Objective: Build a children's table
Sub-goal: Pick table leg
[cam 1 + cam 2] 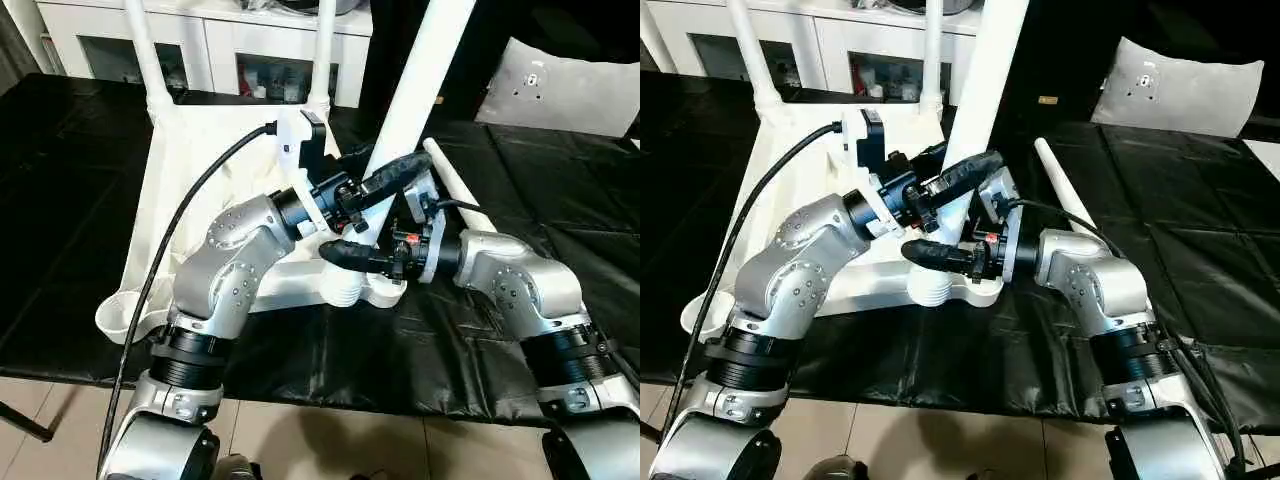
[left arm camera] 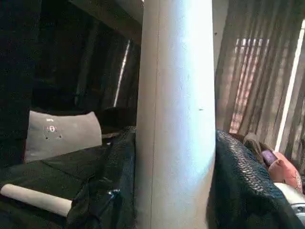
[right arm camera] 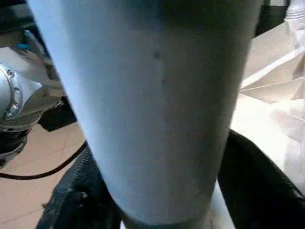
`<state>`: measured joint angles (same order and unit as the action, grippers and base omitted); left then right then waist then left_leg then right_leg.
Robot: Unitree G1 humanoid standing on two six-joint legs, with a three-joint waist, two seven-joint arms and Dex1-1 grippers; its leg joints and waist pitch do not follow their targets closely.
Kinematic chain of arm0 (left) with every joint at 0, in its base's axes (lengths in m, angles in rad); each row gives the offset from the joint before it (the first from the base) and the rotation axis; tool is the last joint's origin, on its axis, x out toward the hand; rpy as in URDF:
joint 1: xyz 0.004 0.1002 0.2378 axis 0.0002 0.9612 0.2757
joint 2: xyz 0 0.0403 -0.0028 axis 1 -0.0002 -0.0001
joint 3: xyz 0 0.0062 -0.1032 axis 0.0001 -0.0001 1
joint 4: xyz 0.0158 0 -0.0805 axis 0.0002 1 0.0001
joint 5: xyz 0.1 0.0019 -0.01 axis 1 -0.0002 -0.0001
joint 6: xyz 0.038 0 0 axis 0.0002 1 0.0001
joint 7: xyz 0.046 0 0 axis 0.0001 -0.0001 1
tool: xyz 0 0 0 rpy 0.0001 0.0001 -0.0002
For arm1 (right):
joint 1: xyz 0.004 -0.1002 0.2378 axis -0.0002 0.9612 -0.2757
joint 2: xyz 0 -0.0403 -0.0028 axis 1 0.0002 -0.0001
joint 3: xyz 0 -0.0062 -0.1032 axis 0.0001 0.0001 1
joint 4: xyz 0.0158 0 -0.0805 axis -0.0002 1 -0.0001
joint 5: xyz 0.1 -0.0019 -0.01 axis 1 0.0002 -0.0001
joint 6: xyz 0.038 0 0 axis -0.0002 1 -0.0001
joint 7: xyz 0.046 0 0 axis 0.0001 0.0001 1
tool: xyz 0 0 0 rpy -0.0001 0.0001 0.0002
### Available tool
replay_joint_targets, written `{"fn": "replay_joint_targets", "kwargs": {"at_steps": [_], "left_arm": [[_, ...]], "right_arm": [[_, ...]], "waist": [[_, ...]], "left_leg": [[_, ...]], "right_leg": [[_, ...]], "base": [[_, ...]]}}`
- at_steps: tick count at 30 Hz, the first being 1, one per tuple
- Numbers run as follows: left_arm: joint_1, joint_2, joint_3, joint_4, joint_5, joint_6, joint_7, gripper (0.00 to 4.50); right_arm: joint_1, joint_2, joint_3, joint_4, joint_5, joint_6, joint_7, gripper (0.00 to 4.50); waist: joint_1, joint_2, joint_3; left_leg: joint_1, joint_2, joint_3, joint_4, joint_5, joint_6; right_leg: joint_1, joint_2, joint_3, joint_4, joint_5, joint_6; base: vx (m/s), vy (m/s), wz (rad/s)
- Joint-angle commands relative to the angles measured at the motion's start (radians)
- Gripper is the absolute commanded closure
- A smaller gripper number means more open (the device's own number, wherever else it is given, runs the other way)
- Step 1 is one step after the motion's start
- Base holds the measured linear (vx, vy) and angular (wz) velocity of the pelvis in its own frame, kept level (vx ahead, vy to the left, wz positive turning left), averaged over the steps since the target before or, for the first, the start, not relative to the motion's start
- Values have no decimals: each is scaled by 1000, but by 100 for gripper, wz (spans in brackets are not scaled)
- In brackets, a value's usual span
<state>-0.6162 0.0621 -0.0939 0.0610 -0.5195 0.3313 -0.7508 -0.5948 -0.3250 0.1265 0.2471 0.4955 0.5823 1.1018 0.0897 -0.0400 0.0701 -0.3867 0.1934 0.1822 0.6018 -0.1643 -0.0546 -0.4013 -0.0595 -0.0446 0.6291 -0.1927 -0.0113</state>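
At centre, over the near right corner of the upturned top (image 1: pixel 190 200): left tool (image 1: pixel 385 190), black fingers clasped round the lower part of a white leg (image 1: pixel 425 60); the left wrist view shows that leg (image 2: pixel 176 114) pressed between both fingers (image 2: pixel 107 191). Grasp: closed on the leg.

Just below it: right tool (image 1: pixel 350 258), set low on the same leg, beside the ribbed foot of the leg where it meets the corner socket (image 1: pixel 350 290). The right wrist view shows the leg (image 3: pixel 152 105) between its two dark fingers (image 3: pixel 257 181), both close against it; whether they press or only bracket it, cannot tell.

Leg: round, tapered, standing up from the socket and leaning slightly to the right, its upper end cut off by the picture's top edge.

Top: white plastic, underside up, lying on the counter (image 1: pixel 500 330), which is covered in black sheeting. Two further legs (image 1: pixel 140 50) stand upright in the far corner sockets. Near left corner socket (image 1: pixel 120 315): no leg in it, short of the counter edge.

Fourth leg (image 1: pixel 1065 190): loose, lying flat on the sheeting just right of the tools, apart from the top.

Beyond the counter: white cabinet (image 1: pixel 220 50) with glass doors. Far right on the counter: a white cushion-like object (image 1: pixel 560 85).
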Motion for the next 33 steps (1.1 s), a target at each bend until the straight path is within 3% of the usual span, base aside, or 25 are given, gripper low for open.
{"fn": "replay_joint_targets", "kwargs": {"at_steps": [1, 4, 16, 19, 22, 33], "left_arm": [[2, -5, -7, -33, -9, 8, -11, 271], [0, -4, -8, -29, -6, 6, -12, 271], [-5, -2, -6, -17, 1, 1, -13, 271], [-6, -1, -5, -15, 2, 2, -13, 271], [-6, 1, -4, -14, 3, 1, -14, 271], [-5, 3, -3, -13, 6, 1, -16, 271]], "right_arm": [[3, -5, -3, 8, -11, -5, 1, 191], [5, -6, -1, 11, -12, -7, 2, 230], [17, -10, 5, 11, -21, -7, 6, 257], [14, -10, -2, 7, -7, 9, 10, 185], [13, -13, -3, 8, -13, 3, 12, 161], [17, -29, -12, 2, -11, 5, 31, 149]], "waist": [[1, -10, -80], [1, -8, -80], [1, -8, -81], [1, -7, -81], [1, -7, -81], [1, -6, -82]], "left_leg": [[19, 35, -8, -59, -138, 15], [19, 35, -9, -59, -138, 15], [19, 34, -9, -59, -137, 16], [19, 35, -9, -59, -136, 17], [20, 35, -9, -59, -139, 14], [20, 35, -9, -58, -136, 16]], "right_leg": [[53, -72, 41, -76, -164, -183], [53, -73, 41, -76, -161, -185], [55, -71, 41, -74, -143, -193], [55, -71, 41, -73, -143, -194], [54, -71, 40, -74, -144, -196], [55, -72, 41, -73, -138, -198]], "base": [[0, 0, 0], [0, 0, 0], [0, 0, 0], [0, 0, 0], [0, 0, 0], [0, 0, 0]]}}
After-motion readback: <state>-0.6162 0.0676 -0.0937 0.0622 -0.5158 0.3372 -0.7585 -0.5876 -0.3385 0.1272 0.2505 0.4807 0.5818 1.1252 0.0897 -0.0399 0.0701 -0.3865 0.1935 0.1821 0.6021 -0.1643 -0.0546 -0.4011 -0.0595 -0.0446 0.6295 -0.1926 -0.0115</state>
